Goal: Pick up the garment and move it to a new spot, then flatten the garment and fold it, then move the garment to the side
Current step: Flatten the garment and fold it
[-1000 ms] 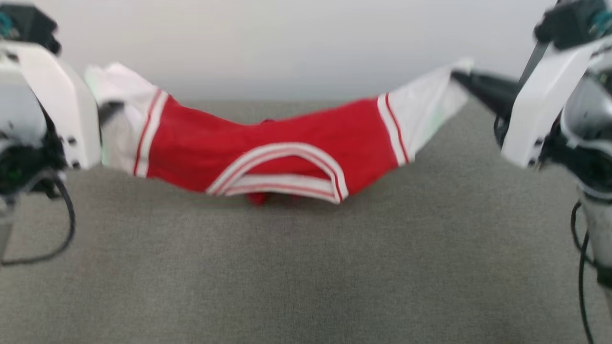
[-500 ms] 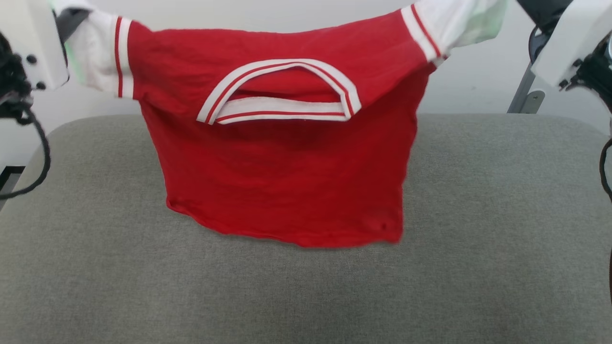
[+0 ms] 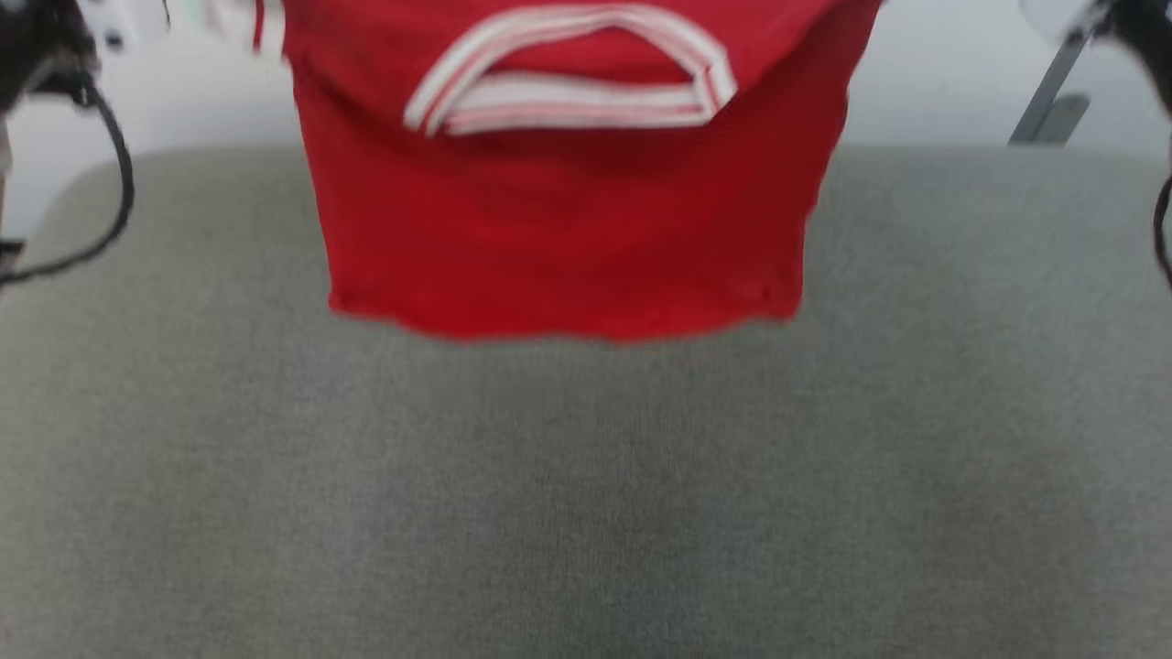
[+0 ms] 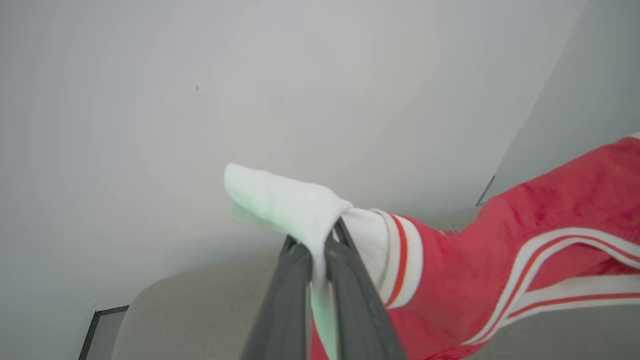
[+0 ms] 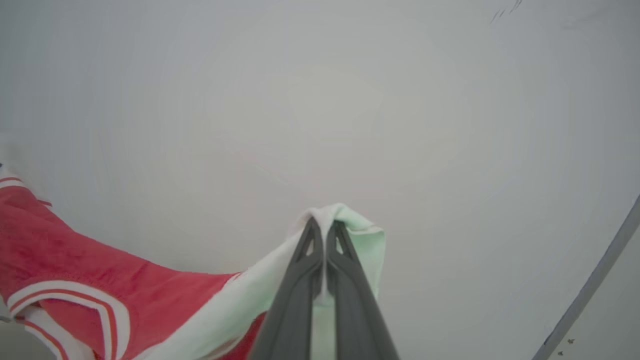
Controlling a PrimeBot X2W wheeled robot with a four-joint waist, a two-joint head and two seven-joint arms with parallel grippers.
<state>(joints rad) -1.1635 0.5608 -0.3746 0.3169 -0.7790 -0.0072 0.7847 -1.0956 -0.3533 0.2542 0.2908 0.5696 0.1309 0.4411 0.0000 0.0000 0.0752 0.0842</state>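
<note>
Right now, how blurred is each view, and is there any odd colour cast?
Head view: motion-blurred throughout, red jersey smeared at hem and collar stripes. Left wrist view: left hand fairly sharp, white sleeve tinted green. Right wrist view: right hand crisp, same green tint.

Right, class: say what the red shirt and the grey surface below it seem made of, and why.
The shirt: probably soft knit cloth, matt; it hangs limp, with striped trim at the neck. The grey surface: looks like woven fabric over padding, matt; fine grain, rounded corners.
</note>
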